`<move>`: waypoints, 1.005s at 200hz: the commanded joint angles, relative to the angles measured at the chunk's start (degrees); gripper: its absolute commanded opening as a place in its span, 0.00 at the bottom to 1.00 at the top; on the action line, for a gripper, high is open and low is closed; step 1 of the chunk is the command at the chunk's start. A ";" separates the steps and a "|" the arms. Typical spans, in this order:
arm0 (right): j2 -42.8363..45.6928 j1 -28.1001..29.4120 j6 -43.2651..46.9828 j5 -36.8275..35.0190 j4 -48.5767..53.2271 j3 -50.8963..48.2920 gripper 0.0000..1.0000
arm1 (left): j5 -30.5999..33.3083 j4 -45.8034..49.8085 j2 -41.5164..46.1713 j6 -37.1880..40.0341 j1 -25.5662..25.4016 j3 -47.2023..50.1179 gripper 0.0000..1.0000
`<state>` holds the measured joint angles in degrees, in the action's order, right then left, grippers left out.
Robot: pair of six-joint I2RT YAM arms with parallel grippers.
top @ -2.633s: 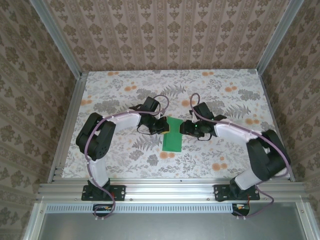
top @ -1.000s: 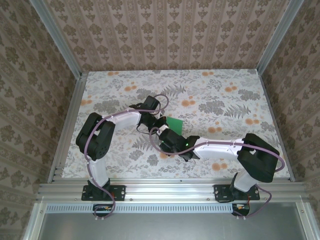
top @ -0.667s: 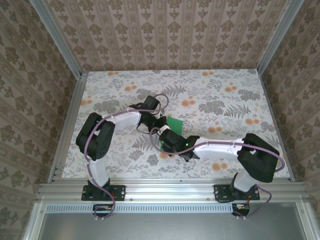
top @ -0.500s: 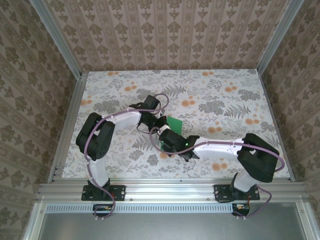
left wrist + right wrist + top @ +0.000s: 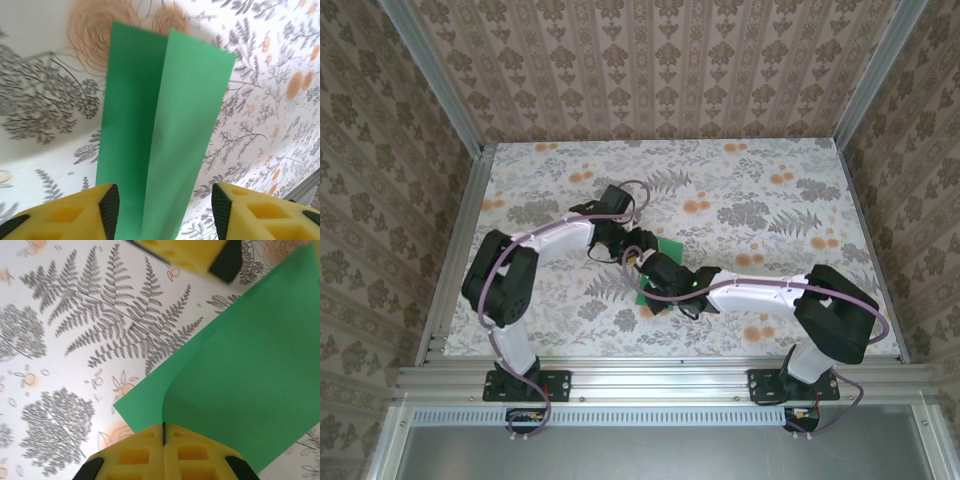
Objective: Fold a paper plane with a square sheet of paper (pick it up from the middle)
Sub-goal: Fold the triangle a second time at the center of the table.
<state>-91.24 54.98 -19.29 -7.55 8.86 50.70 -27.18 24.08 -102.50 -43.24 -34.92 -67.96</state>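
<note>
The square sheet of paper [image 5: 160,125] is bright green and folded lengthwise, with a crease down its middle. It lies on the floral tabletop near the centre [image 5: 671,247]. My left gripper [image 5: 164,212] is open, its yellow fingers [image 5: 107,210] standing either side of the paper's near end without touching it. My right gripper [image 5: 163,427] is shut on the edge of the paper's upper layer [image 5: 250,380], which curls up off the lower layer. From above, the left gripper [image 5: 636,250] and right gripper [image 5: 653,278] sit close together over the paper.
The floral table [image 5: 770,210] is open to the right and at the back. Aluminium rails run along its sides [image 5: 455,260] and front [image 5: 650,380], and wallpapered walls enclose it. One finger of the left gripper [image 5: 200,252] crosses the top of the right wrist view.
My left gripper has opened and let go of the paper. My right gripper has shut on the paper's edge. The left arm has shifted slightly towards the back.
</note>
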 commanded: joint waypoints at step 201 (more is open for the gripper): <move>-5.24 -14.77 -20.97 29.50 -31.73 -12.54 0.01 | 3.71 -2.70 4.75 -1.45 -2.83 14.21 0.04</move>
<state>-95.11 40.97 -39.75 20.21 -20.88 38.87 -23.92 21.98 -95.79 -44.64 -36.75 -53.95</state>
